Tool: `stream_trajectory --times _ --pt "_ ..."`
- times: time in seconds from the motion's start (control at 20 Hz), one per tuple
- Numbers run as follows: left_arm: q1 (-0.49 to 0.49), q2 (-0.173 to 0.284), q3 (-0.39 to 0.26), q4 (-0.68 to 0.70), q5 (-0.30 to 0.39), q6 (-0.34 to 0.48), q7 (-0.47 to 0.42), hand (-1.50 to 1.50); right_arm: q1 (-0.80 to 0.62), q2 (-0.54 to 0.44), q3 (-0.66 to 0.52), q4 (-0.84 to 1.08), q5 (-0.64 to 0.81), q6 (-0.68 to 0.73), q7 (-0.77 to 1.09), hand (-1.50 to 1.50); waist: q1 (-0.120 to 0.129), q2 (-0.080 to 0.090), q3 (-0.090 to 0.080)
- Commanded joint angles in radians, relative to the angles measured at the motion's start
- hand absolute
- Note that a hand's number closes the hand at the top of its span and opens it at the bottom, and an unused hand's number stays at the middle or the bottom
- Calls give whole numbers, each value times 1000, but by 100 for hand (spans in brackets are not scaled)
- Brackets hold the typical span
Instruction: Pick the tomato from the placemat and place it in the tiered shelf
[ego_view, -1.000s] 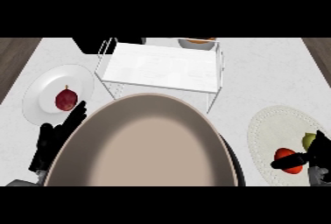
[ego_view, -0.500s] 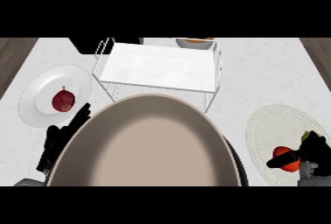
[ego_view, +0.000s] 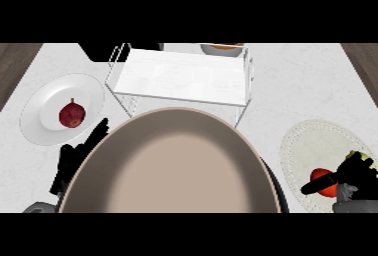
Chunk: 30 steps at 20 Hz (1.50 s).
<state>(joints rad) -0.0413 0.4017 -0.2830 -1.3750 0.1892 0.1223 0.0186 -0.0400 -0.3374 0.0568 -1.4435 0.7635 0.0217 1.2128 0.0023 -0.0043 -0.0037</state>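
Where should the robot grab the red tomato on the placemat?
Around its round middle, coming from the right side. The tomato sits low on the placemat, and the right hand is already against that side, fingers curling round it. A greenish thing lies just behind, so a side hold seems safest.

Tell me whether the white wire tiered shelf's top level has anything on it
Empty: the white wire tiered shelf shows a bare top; the red tomato remains on the round placemat.

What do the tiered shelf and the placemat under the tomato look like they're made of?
The tiered shelf looks like thin white metal wire framing a flat, matte white top panel, possibly painted board. The placemat looks like a soft, pale cream woven or textile round, judging by the dotted ring near its rim and dull finish. The tomato on it is glossy red.
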Motion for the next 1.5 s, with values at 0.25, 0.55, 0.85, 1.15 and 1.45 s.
stream_trajectory --times 0.25,0.55,0.85,1.15,1.45 --pt "-20 -15 23 41 -14 -39 5 0 -56 110 -43 86 69 11 120 150 0 6 3" --pt "5 -58 -3 -17 -72 9 37 0 -66 78 -75 136 108 33 -12 150 4 4 4" --pt "-1 -82 25 80 -81 -21 -32 0 -46 112 -60 60 237 25 50 150 -5 4 3" --pt "15 -50 46 5 -81 -44 17 0 -60 123 -86 -68 346 80 117 150 -2 2 3" --pt "-27 -52 43 43 -67 -82 15 0 -122 332 398 -239 392 95 -100 150 33 -5 1"
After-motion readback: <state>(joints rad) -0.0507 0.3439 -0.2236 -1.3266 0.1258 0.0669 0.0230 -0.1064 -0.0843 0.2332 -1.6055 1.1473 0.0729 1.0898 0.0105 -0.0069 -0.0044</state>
